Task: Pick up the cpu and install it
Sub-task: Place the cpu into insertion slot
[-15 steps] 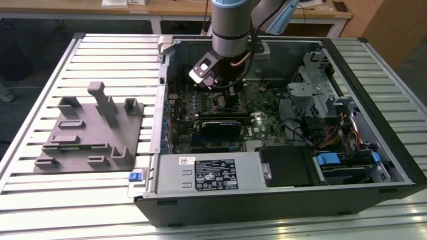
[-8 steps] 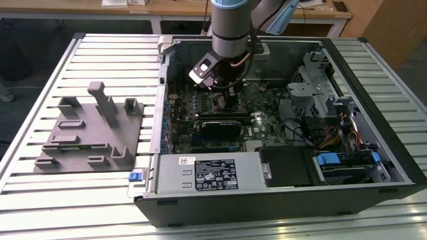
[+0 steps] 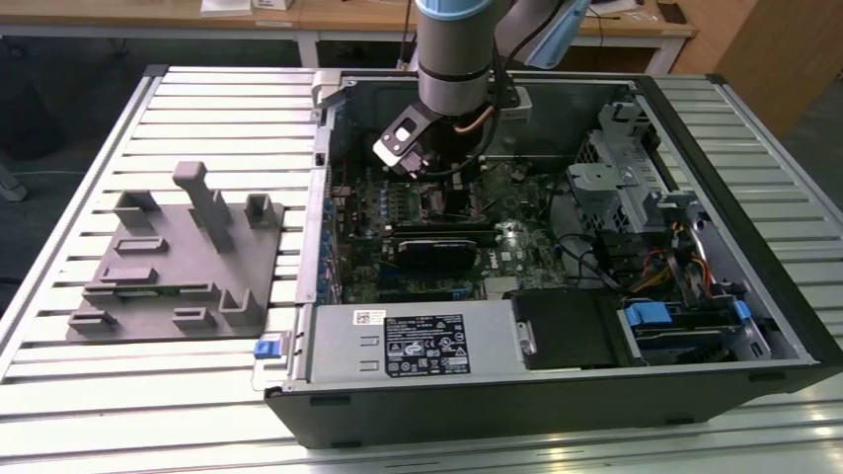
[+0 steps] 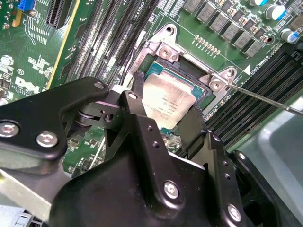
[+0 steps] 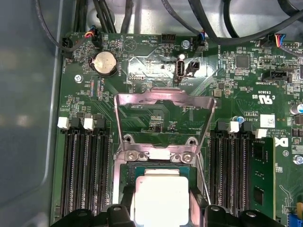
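- Gripper [image 4: 164,106]: black body fills the foreground of the second wrist view, and its two fingers [image 4: 195,125] reach down to the motherboard [image 4: 38,71].
- Grip state: mostly open, with one finger against each of two opposite edges of the cpu [image 4: 168,94]. It has the chip clamped between them.
- Position of the cpu: pale silver top facing up, lying flat in the opening of the socket [image 4: 166,49], within the metal frame. A strip of green substrate shows along its edges. Cannot tell whether it is fully seated.
- Load plate [image 5: 163,98]: in the first wrist view it is swung up and open, standing behind the socket.
- Thin lever wire [image 4: 265,97]: runs out from the socket corner over the black memory slots.
- Memory slots [image 5: 85,175]: banks lie on both sides of the socket, and one green module [image 5: 262,179] is fitted in the bank on one side.
- Coin cell [image 5: 105,64]: sits on the board beyond the load plate, well apart from the chip.
- Exterior view: the arm [image 3: 455,49] comes down into the open computer case [image 3: 527,405], which lies on a slatted table [image 3: 197,415].
- Grey tray [image 3: 172,286]: on the table at the exterior view's left, just beside the case.
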Controlling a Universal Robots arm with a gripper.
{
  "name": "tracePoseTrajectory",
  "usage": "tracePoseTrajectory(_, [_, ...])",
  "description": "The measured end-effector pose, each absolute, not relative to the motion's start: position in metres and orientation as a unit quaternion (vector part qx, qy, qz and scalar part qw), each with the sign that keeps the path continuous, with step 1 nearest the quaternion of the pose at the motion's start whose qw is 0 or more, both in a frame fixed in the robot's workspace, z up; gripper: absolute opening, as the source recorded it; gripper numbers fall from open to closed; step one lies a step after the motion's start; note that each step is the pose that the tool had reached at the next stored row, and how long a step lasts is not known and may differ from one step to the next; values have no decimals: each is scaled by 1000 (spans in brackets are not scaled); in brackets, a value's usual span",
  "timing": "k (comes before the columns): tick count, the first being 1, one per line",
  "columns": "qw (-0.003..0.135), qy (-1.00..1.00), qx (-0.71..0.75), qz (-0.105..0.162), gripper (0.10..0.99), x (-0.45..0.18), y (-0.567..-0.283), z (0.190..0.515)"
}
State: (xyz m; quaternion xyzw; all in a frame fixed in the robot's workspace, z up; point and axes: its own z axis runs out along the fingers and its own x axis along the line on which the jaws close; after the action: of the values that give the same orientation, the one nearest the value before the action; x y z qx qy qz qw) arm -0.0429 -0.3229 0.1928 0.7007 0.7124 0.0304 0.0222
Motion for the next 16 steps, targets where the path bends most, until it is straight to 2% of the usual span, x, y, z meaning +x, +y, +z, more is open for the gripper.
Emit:
tracePoseTrajectory(12, [22, 712, 701, 31, 549, -43, -323, 193])
tracePoseTrajectory(13, [22, 712, 701, 31, 612, -43, -323, 193])
tracePoseTrajectory(16, [22, 712, 701, 31, 612, -43, -323, 193])
